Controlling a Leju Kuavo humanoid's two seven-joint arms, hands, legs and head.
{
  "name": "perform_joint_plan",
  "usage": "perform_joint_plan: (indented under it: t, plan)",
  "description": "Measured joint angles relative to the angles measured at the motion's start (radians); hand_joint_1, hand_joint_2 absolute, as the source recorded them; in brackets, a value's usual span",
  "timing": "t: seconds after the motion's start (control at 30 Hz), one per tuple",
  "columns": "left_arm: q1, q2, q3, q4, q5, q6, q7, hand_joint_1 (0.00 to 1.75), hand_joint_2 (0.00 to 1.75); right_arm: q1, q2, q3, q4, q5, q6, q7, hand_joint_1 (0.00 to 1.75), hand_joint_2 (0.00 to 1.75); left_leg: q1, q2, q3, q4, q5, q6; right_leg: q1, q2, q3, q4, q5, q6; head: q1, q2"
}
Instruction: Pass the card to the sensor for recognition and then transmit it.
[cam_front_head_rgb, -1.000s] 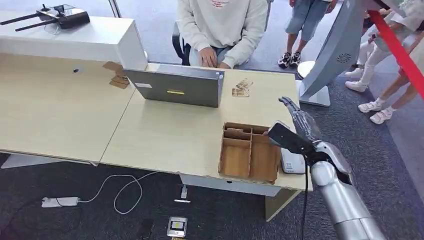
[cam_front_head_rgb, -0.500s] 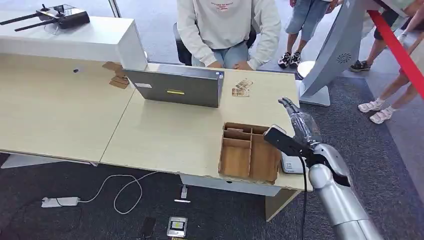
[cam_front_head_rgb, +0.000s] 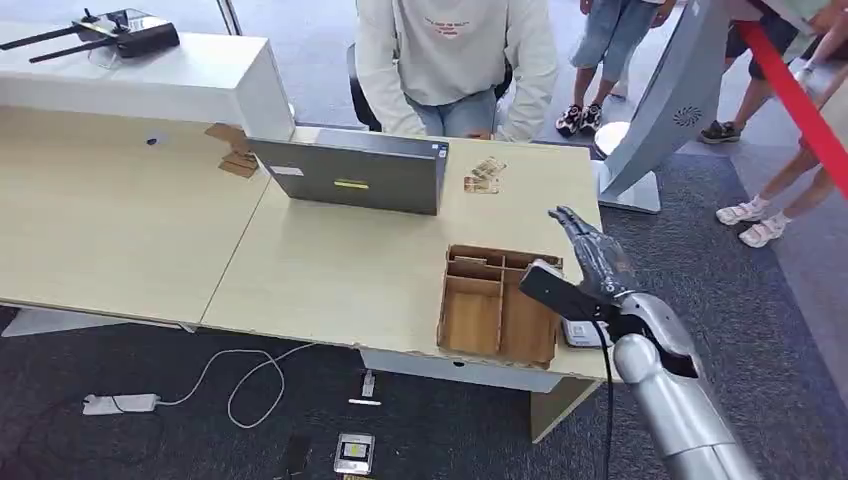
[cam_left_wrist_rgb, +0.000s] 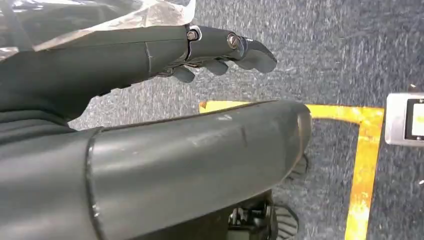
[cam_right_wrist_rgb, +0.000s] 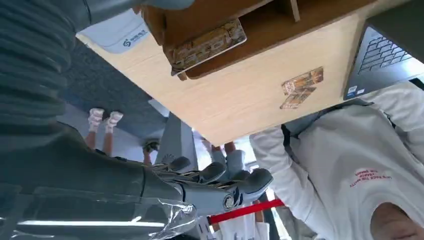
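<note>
The task looks barely begun: the right robot hand (cam_front_head_rgb: 588, 262) hovers over the far right corner of the wooden tray (cam_front_head_rgb: 470, 322), fingers apart and holding nothing. A card (cam_right_wrist_rgb: 205, 46) leans on the wall of one tray compartment, ungrasped; the right wrist view shows its patterned face, long axis along the compartment wall. The white sensor (cam_front_head_rgb: 578, 333) sits on the surface (cam_front_head_rgb: 330, 270) at 3 o'clock of the tray, touching it. Grasping, scanning and handing over remain. The left robot hand (cam_left_wrist_rgb: 200, 50) hangs above the floor, fingers loosely extended, empty.
</note>
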Motion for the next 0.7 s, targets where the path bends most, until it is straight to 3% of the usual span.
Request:
perform_joint_plan:
  t: [0.27, 0.7]
  plan:
    - [-0.002, -0.005, 0.000, 0.000, 0.017, -0.004, -0.018, 0.00, 0.00, -0.003, 0.006, 0.027, 0.029, 0.087, -0.056, 0.017, 0.00, 1.75, 0.000, 0.000, 0.000, 0.000, 0.000, 0.000, 0.000, 0.000, 0.000, 0.000, 0.000, 0.000, 0.000, 0.000]
    - [-0.001, -0.005, 0.000, 0.000, 0.015, 0.000, -0.024, 0.00, 0.00, -0.009, 0.013, 0.044, 0.068, 0.105, -0.066, 0.014, 0.00, 1.75, 0.000, 0.000, 0.000, 0.000, 0.000, 0.000, 0.000, 0.000, 0.000, 0.000, 0.000, 0.000, 0.000, 0.000]
